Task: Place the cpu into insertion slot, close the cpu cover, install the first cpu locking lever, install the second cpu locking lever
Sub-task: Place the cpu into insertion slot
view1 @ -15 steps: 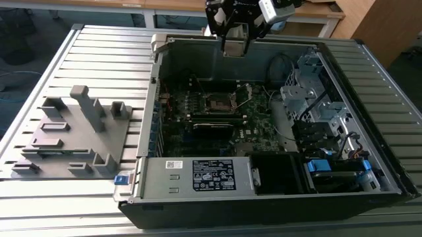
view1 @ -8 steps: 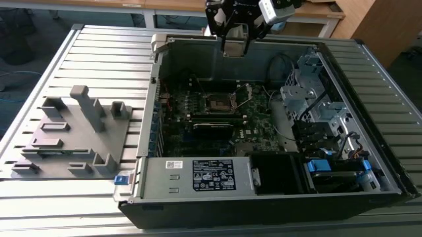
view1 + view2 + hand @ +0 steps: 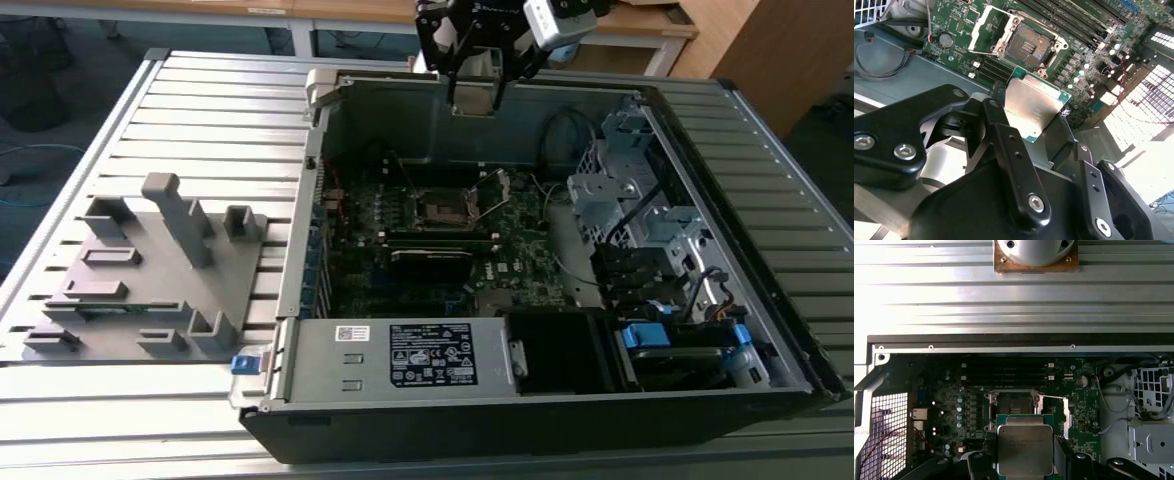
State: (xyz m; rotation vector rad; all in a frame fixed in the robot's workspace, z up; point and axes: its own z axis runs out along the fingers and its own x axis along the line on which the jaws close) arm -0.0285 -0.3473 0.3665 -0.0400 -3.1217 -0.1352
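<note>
**Item: cpu**, a flat square chip with a dull metal top and a green edge.

- **Location:** carried in the pincer, high over the open computer case on the slatted bench. It is well apart from the insertion slot. In the first wrist view the chip hangs over the motherboard, with the slot just past its far edge.
- **Pincer state:** fingers drawn in against two opposite sides of the chip and gripping it, with the metal top left bare between them.
- **Slot:** empty, its dark centre exposed.
- **Cpu cover**: swung up and back beside the slot, not closed.
- **Handling (judged):** light, thin and stiff. The smooth top is likely slippery, and the underside and the slot's contacts are likely delicate. It is best held by the side edges, as it is here, and kept level.
- **Also present:** grey fixture tray on the bench, beside the case.
</note>
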